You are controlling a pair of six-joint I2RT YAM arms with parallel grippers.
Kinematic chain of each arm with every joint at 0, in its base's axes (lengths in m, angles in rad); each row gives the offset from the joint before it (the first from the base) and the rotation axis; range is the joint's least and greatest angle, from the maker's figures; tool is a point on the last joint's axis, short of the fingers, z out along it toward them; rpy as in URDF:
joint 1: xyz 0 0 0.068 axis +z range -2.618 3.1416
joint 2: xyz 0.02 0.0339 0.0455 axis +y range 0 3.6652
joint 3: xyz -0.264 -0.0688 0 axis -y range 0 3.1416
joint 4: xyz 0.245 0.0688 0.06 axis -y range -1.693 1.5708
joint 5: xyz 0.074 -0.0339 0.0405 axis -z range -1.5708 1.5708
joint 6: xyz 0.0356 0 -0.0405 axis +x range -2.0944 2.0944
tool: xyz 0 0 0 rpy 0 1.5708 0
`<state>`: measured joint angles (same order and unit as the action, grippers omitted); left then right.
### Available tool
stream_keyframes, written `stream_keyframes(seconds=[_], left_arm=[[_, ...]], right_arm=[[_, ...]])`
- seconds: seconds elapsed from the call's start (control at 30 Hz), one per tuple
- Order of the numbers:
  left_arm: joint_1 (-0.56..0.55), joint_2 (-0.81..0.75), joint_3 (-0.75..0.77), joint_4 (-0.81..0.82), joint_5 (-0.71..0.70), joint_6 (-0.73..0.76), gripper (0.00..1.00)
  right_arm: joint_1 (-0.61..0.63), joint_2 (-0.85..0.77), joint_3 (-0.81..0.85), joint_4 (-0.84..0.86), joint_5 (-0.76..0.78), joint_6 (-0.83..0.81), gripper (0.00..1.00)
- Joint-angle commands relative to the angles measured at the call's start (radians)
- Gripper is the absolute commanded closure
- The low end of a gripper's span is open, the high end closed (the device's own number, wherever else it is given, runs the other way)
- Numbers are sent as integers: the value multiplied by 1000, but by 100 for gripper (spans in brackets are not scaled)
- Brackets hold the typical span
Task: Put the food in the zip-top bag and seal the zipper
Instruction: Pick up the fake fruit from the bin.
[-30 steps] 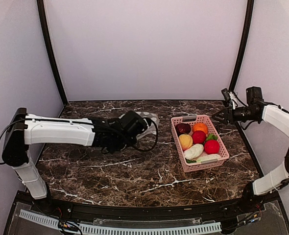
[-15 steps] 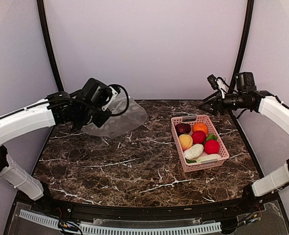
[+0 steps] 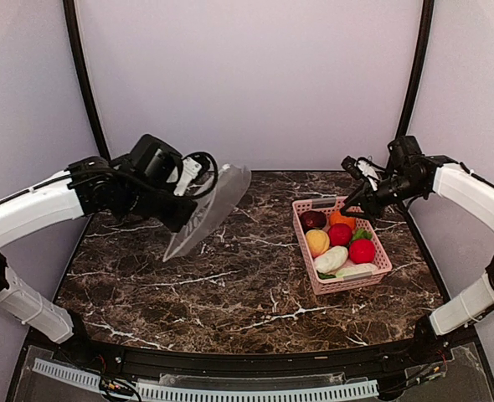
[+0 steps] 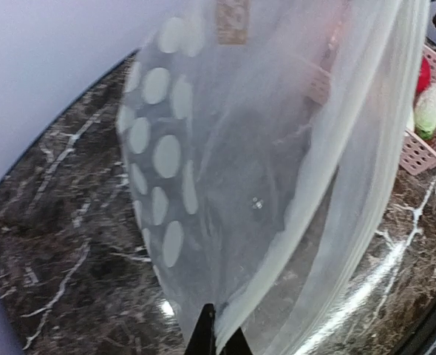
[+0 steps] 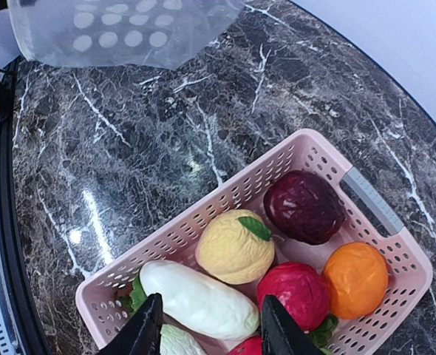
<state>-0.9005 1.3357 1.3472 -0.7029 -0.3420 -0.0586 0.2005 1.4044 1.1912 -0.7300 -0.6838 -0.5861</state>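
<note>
While bag is pinched at one edge by pressed-together left gripper and hung limp over table, mouth is not held open. Right gripper is spread, empty, over food in basket. Risk: food pushed against collapsed mouth, film pulled from pinch.

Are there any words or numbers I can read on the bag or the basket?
No text here can be read.
On the zip-top bag, the tan patch has marks too blurred to read.
The pink basket and its grey strip show no writing.
</note>
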Motion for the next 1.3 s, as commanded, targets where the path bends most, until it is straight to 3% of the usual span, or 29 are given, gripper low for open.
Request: stream_keyframes(seconds=[0.0,0.07,0.17,0.37,0.53,0.67,0.83,0.97,1.03,1.27], left_arm=[[0,177,88,167,341,-80,99],[-1,217,176,116,242,-58,99],[0,190,164,101,82,-4,99],[25,11,58,1,-162,39,99],[42,-112,70,-163,-423,52,99],[41,-192,90,-290,-517,38,99],[42,-152,42,-347,-358,-25,99],[40,-27,-25,-157,50,-60,99],[40,37,-38,-40,187,-97,99],[40,241,54,193,327,-108,99]], right_arm=[[44,32,-1,-97,81,-59,58],[62,49,5,-101,114,-43,59],[77,72,10,-91,130,-27,58],[97,172,30,-64,146,-13,54],[144,244,63,-44,176,-3,50],[170,276,72,-26,219,15,47],[188,298,53,3,261,54,32],[199,335,68,6,310,78,30],[200,351,84,6,322,86,30],[201,419,146,3,326,111,30]])
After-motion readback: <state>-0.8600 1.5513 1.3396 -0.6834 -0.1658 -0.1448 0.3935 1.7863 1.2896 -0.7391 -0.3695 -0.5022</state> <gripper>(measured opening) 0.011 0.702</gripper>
